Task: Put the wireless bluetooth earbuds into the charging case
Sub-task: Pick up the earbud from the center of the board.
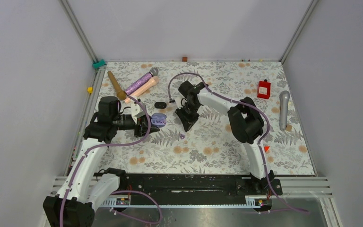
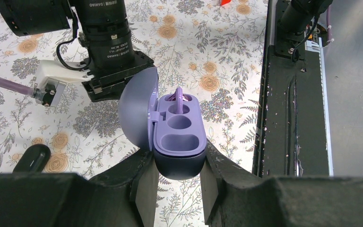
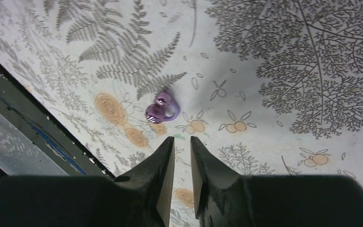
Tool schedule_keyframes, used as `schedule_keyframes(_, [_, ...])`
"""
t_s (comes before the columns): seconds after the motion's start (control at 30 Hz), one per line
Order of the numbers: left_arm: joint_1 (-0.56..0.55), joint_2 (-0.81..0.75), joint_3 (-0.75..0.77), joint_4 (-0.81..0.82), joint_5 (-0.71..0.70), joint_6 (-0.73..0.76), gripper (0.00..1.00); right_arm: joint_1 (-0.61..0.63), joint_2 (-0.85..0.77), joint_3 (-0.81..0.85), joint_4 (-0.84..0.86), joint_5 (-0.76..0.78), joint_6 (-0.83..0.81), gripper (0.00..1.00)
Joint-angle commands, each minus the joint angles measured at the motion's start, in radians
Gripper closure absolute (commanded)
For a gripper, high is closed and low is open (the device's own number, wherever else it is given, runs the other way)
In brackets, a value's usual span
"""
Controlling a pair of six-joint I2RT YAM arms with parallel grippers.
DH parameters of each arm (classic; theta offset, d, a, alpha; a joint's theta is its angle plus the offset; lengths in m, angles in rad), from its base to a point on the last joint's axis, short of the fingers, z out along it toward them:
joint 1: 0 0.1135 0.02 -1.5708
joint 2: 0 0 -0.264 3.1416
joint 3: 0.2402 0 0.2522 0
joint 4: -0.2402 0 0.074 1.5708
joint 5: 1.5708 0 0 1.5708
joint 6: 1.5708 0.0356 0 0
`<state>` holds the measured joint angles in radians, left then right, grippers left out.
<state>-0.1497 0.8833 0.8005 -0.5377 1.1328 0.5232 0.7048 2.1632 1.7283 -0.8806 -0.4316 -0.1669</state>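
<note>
A purple charging case [image 2: 179, 137] with its lid swung open is held off the table, and my left gripper [image 2: 178, 164] is shut on its dark lower body. One purple earbud [image 2: 178, 97] sits in the case's far slot with its stem up; the near slot is empty. A second purple earbud [image 3: 162, 108] lies on the floral cloth, just beyond and a little left of my right gripper [image 3: 182, 138]. That gripper's jaws stand a narrow gap apart with nothing between them. From above, the loose earbud [image 1: 182, 136] lies below the right gripper [image 1: 188, 124] and right of the case [image 1: 159, 118].
A small black case [image 1: 159, 105] lies behind the purple one. Toy microphones [image 1: 142, 84] and a wooden handle [image 1: 116, 85] lie at the back left. A red bottle [image 1: 263, 89], a grey microphone [image 1: 283, 109] and a small cube [image 1: 288, 127] are at the right.
</note>
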Motion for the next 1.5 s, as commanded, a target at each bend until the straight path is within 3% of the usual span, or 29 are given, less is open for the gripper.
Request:
schedule_keyframes(0.0, [0.005,-0.014,0.028,0.015,0.04,0.014,1.0,-0.011,0.048,0.001,0.011,0.006,0.051,0.72])
schedule_keyframes(0.23, [0.005,-0.014,0.028,0.016,0.039,0.014,1.0,-0.009,0.103,0.03,0.0,0.011,0.08,0.71])
schedule_keyframes(0.43, [0.005,-0.014,0.029,0.016,0.038,0.014,1.0,-0.001,-0.018,-0.074,0.067,0.068,-0.058,0.62])
schedule_keyframes(0.7, [0.005,-0.017,0.031,0.016,0.039,0.011,1.0,0.001,-0.161,-0.238,0.247,0.156,-0.223,0.7])
schedule_keyframes(0.8, [0.005,-0.014,0.031,0.016,0.039,0.011,1.0,0.002,-0.155,-0.221,0.259,0.164,-0.159,0.73])
schedule_keyframes(1.0, [0.005,-0.016,0.032,0.017,0.041,0.008,1.0,0.003,0.028,-0.024,0.057,0.059,0.085,0.76])
schedule_keyframes(1.27, [0.004,-0.015,0.031,0.016,0.041,0.012,1.0,0.007,0.024,-0.075,0.085,0.002,0.152,0.74])
schedule_keyframes(1.47, [0.006,-0.016,0.031,0.016,0.042,0.01,1.0,0.006,0.01,-0.129,0.103,-0.079,0.161,0.63])
